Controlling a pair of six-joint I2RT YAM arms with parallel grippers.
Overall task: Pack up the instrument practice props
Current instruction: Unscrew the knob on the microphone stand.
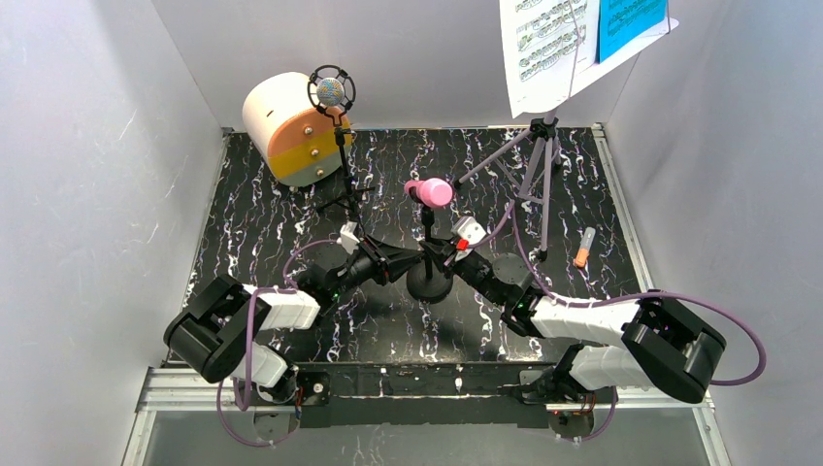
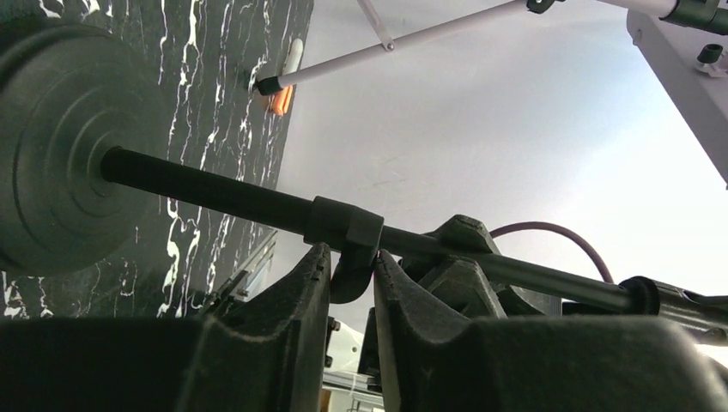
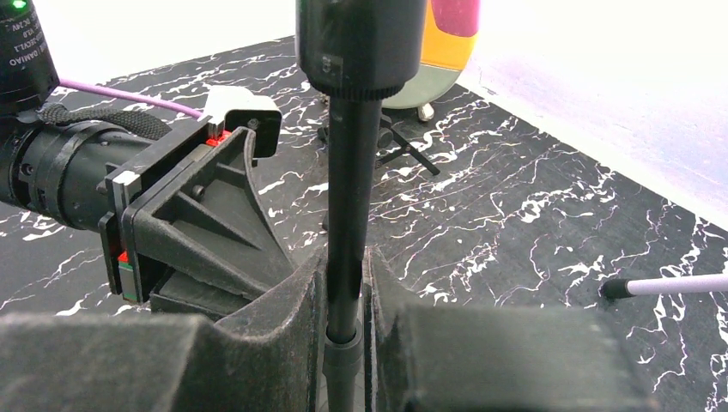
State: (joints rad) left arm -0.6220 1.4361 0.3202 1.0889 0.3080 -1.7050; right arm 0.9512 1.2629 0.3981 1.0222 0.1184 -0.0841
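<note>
A pink toy microphone (image 1: 430, 191) sits atop a black mic stand with a round base (image 1: 430, 282), mid-table. My left gripper (image 1: 400, 260) is shut on the collar knob (image 2: 348, 257) of the stand's pole (image 2: 215, 196). From the other side, my right gripper (image 1: 452, 256) is shut on the same pole (image 3: 348, 215), just above a collar. A black silver-headed microphone (image 1: 331, 92) stands on a thin black tripod (image 1: 345, 184) at the back left. The lilac music rack's tripod legs (image 1: 539, 165) stand at the back right, carrying white (image 1: 543, 49) and blue (image 1: 631, 24) sheet-music pages.
A cream cylinder box (image 1: 286, 126) with an orange-grey face lies at the back left corner. A small orange-tipped stick (image 1: 584, 248) lies near the right edge, beside a lilac leg tip (image 3: 670, 286). White walls close in the marbled black table (image 1: 602, 282).
</note>
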